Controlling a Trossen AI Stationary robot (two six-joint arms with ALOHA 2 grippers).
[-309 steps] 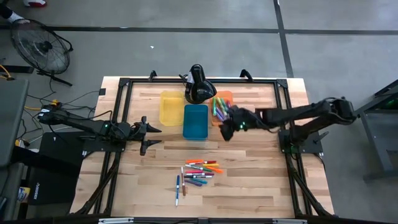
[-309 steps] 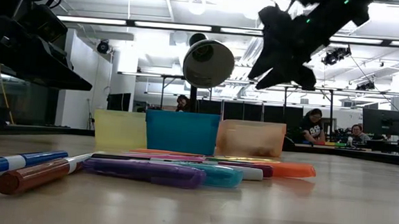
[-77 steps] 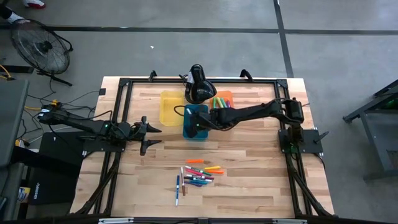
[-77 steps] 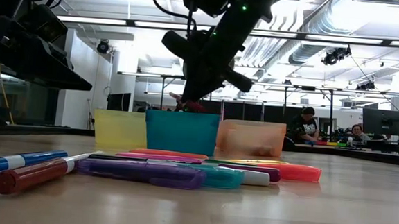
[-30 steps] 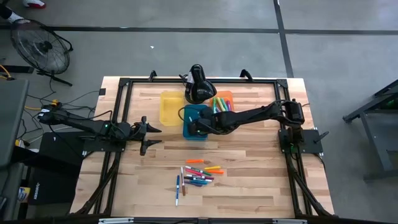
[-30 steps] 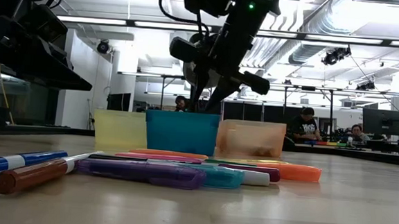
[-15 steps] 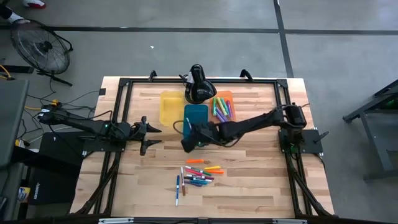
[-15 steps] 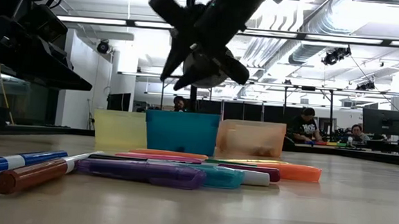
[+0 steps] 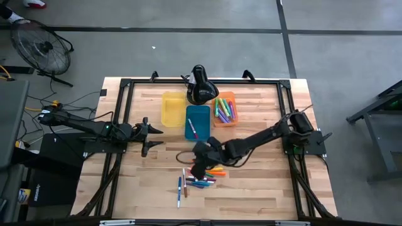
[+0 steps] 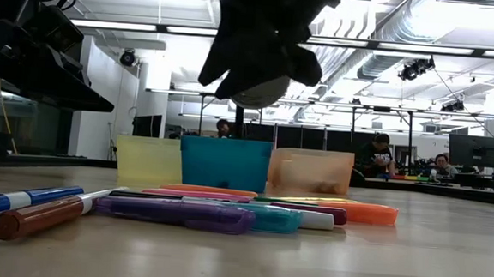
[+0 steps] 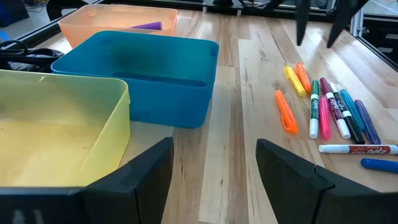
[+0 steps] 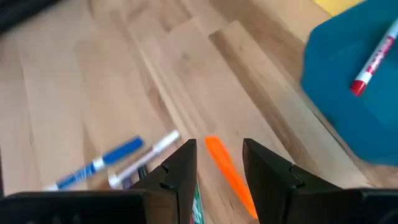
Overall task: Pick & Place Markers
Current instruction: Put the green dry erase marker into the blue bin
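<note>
Right tool (image 9: pixel 200 164) low over the marker pile (image 9: pixel 202 176) near the front middle of the tabletop (image 9: pixel 264 188), fingers (image 12: pixel 180 171) spread with nothing between them; an orange marker (image 12: pixel 225 173) on the wood seen through the gap. Left tool (image 9: pixel 152 136) parked at the left side, well apart from the pile, fingers (image 11: pixel 146 174) spread and empty, pointed toward the bins.

Three bins in a row near the far edge: yellow bin (image 9: pixel 173 108), blue bin (image 9: pixel 198 121), orange bin (image 9: pixel 225 109), sides touching or nearly so. One red-and-white marker (image 9: pixel 192 129) inside the blue bin; several purple and green markers (image 9: pixel 223 110) in the orange bin. Yellow bin bare inside in the left wrist view.

Wide open wood to the right of the pile and along the front edge; also a clear strip between pile and bins, partly taken by the right arm, which reaches across from the right-hand base. Black frame rails along both sides of the tabletop. A black lamp-like object (image 9: pixel 200 85) at the far edge behind the bins.

Pile's far end covered by the right tool from above. In the low view, pile (image 10: pixel 225 213) stacked edge-on, single markers hard to separate; bins' insides hidden by their walls; right tool a dark blurred mass at the top. People seated far behind, small.
</note>
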